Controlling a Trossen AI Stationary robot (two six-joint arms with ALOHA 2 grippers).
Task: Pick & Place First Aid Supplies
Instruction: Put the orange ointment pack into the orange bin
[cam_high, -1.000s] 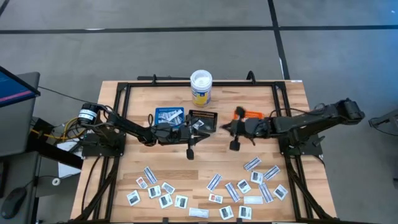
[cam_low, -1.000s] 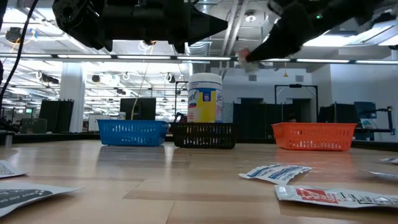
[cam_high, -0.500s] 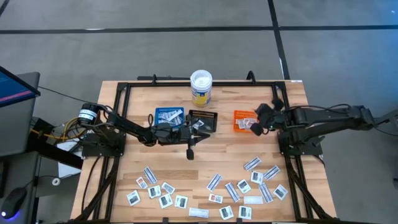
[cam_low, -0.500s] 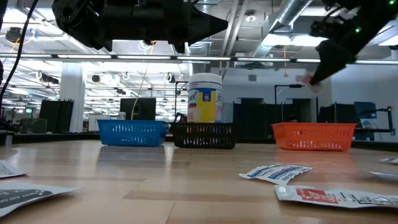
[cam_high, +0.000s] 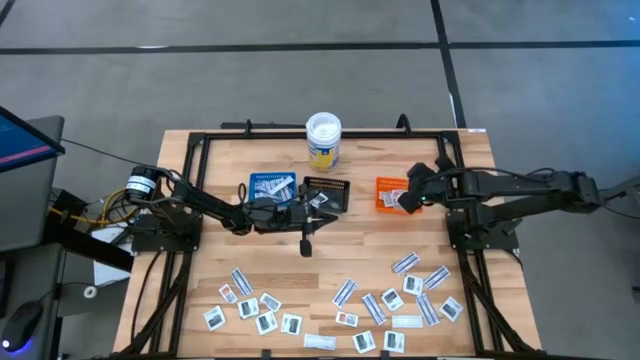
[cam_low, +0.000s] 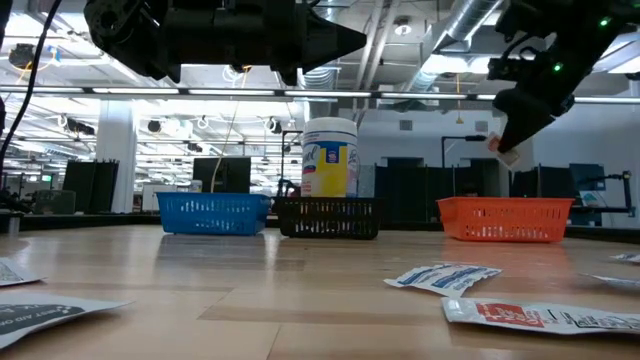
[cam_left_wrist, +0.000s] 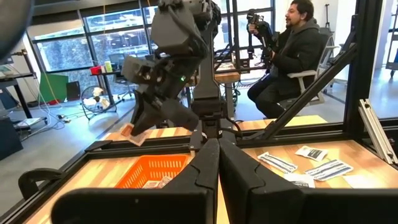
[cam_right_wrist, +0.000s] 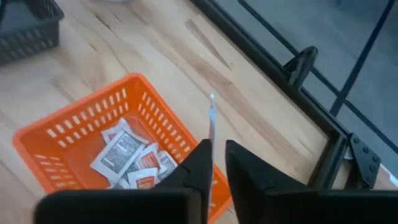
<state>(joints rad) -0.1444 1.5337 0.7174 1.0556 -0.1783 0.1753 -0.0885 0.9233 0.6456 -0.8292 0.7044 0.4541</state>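
Right gripper (cam_high: 408, 198) hangs over the 3 o'clock edge of the orange tray (cam_high: 391, 192), its arm stretched nearly level from the table's 3 o'clock side toward centre. In the right wrist view a thin packet (cam_right_wrist: 211, 118) stands edge-on at the fingertips (cam_right_wrist: 200, 155), which sit a narrow gap apart; whether they still pinch it cannot be told. In the low view that packet (cam_low: 498, 146) shows at the gripper's lower tip, above the tray. Several packets lie inside the tray. Left gripper (cam_high: 306, 243) rests closed near table centre, at 6 o'clock from the black tray (cam_high: 326, 191). Loose first aid supplies (cam_high: 390, 300) are scattered along the table's 6 o'clock edge.
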